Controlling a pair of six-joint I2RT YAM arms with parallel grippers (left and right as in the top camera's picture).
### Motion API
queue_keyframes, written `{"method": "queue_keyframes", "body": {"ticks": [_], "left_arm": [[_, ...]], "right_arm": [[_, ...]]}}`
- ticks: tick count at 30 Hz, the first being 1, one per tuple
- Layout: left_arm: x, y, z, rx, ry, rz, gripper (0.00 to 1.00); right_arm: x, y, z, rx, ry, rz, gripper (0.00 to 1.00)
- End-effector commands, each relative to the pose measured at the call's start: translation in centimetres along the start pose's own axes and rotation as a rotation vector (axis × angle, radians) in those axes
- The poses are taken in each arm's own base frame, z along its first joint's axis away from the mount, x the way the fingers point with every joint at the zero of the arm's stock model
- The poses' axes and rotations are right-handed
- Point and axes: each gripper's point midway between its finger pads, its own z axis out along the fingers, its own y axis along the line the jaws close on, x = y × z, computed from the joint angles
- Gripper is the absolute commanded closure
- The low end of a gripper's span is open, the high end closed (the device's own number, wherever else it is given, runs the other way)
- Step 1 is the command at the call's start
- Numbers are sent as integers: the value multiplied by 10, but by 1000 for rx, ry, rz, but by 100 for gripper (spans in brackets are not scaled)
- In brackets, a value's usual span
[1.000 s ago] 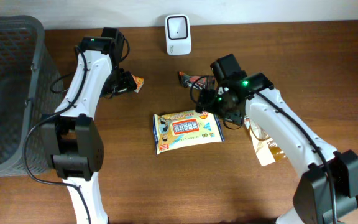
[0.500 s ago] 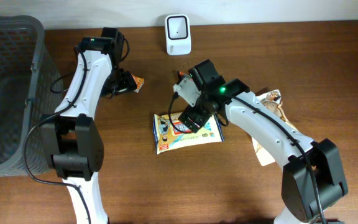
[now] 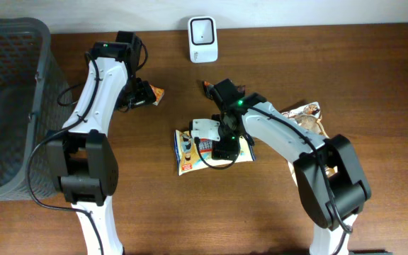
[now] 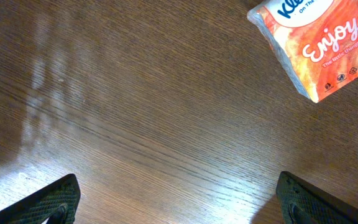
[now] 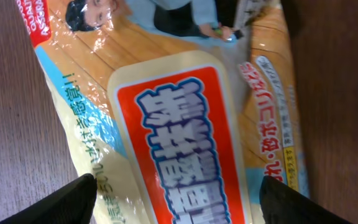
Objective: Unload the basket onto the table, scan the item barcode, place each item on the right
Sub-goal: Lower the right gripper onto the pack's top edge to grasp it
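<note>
The item is a flat yellow packet with a red label, lying face up mid-table. No barcode shows on this side. My right gripper hangs low over the packet's middle, jaws open. In the right wrist view the gripper straddles the label, its fingertips near the packet's long edges. The white scanner stands at the table's far edge. My left gripper is open over bare wood, beside an orange tissue pack.
A dark mesh basket fills the left side. A brown snack bag lies right of the packet, partly under my right arm. A small dark wrapper lies just behind the packet. The tissue pack sits by the left gripper.
My right gripper has swung from the packet's upper right corner to low over its middle, and its jaws have narrowed slightly. The left arm has not moved.
</note>
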Motion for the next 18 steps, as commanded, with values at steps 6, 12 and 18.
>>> {"method": "queue_keyframes", "body": {"ticks": [6, 12, 18], "left_arm": [[-1, 0, -2, 0, -7, -11, 1], [-1, 0, -2, 0, -7, -10, 1], [-1, 0, -2, 0, -7, -10, 1]], "right_arm": [[12, 10, 38, -93, 14, -40, 20], [9, -1, 40, -53, 13, -4, 90], [-13, -29, 27, 31, -51, 327, 96]]}}
